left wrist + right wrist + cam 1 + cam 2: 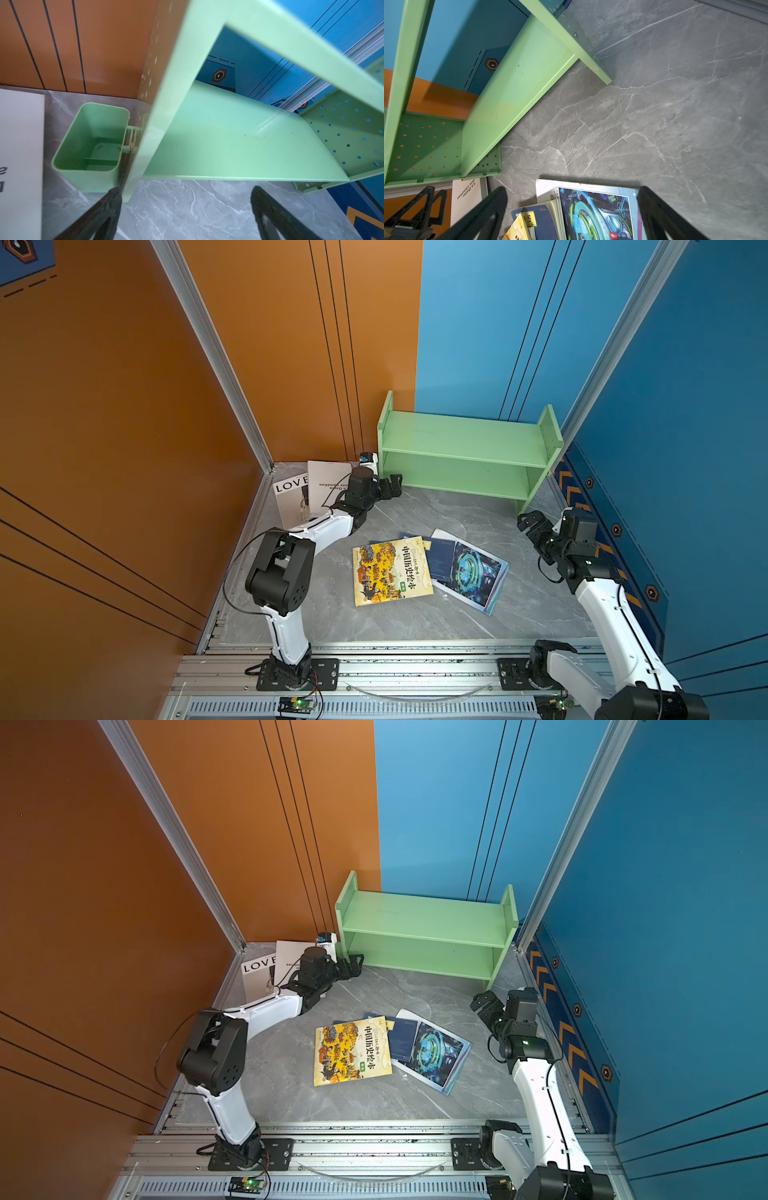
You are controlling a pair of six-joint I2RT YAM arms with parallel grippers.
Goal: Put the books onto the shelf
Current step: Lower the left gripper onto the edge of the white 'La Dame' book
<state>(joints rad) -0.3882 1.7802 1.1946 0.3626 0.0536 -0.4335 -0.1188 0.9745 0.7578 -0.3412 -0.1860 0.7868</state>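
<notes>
Approach step: nothing shelved. The books [390,568] lie piled mid-floor. At their 2 o'clock the right gripper [528,521] gapes empty, and at 11 the left gripper [392,486] does likewise. The white books [291,497] sit at 10, with the shelf [465,439] bare at 12. The next move likely calls for pinching a cover edge.

An orange wall [104,406] meets a blue wall [478,323] above a grey marbled floor [415,622].

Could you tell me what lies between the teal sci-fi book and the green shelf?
Only bare grey marbled tabletop, as both top views show.
</notes>
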